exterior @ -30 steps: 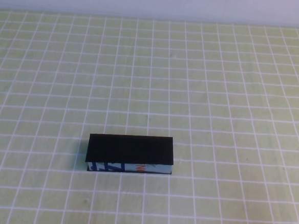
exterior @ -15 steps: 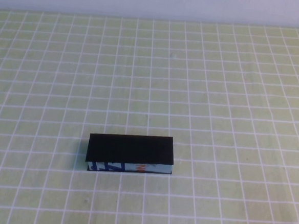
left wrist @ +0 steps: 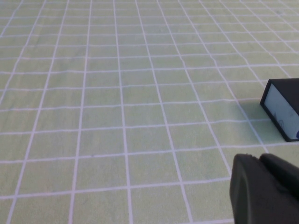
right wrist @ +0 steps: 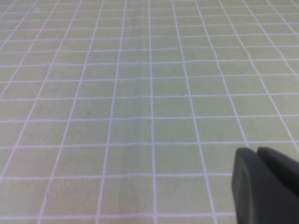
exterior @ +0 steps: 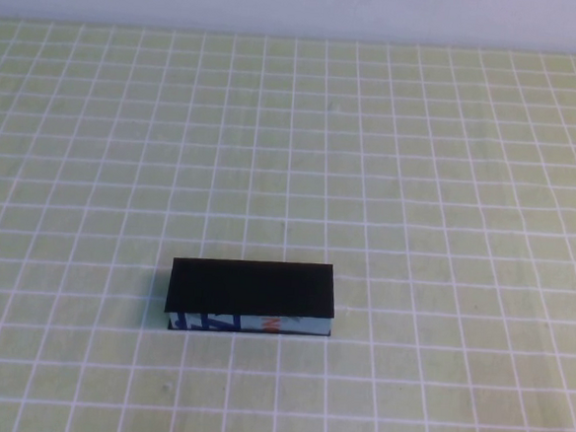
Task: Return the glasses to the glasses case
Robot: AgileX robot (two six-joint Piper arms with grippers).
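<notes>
High view: closed glasses case (exterior: 251, 295) mid-table; only an edge of the left pincer (left wrist: 266, 191) at the bottom-left corner, right pincer out of view.

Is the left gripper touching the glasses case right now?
Apart. The left wrist view shows bare tablecloth between the left gripper and the closed glasses case. The right gripper is parked, shut.

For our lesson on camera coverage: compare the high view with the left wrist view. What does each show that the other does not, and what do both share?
Only the high view shows the whole glasses case, lid down, with its printed front edge. Only the left wrist view clearly shows the left gripper, shut, low over the table beside the case, touching nothing. Both share the green grid tablecloth and the case. Neither shows the glasses or the right gripper, which appears shut in its own wrist view.
</notes>
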